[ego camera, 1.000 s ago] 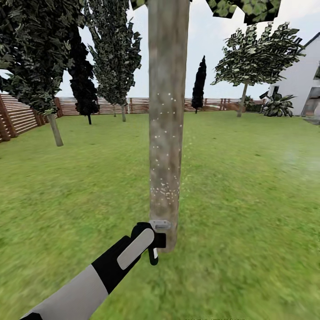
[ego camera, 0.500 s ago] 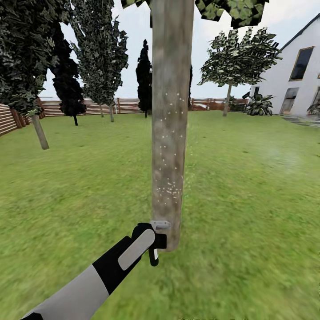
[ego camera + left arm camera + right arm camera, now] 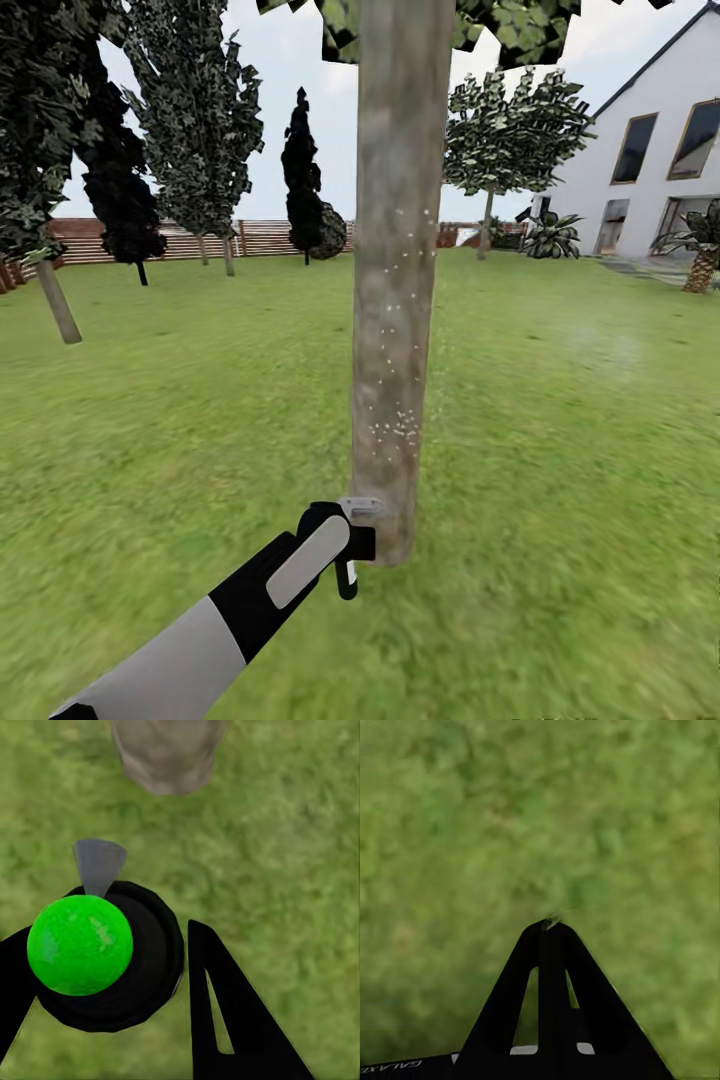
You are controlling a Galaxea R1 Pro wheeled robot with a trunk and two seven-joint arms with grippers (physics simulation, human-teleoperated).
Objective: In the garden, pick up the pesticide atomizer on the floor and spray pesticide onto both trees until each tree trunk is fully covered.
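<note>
A thick mottled tree trunk (image 3: 398, 250) rises straight in front of me, with white pesticide specks (image 3: 398, 432) scattered over its lower and middle part. My left gripper (image 3: 350, 548) is held at the trunk's base, shut on the pesticide atomizer (image 3: 360, 506), whose grey head points at the bark across a gap. In the left wrist view the atomizer (image 3: 146, 964) is a round black body with a green ball on top and a grey nozzle pointing at the trunk base (image 3: 169, 754), between the fingers (image 3: 221, 1020). My right gripper (image 3: 549, 924) hangs shut over bare grass.
Lawn (image 3: 560, 420) lies all around the trunk. Another leaning trunk (image 3: 55, 300) stands at the far left, dark bushes (image 3: 122, 205) and a slat fence (image 3: 260, 238) at the back, a white house (image 3: 650, 170) and a palm (image 3: 700, 250) at the right.
The whole picture has shifted: the house has come further into view at the right and the background trees have slid left. The left gripper stays at the trunk base holding the atomizer.
</note>
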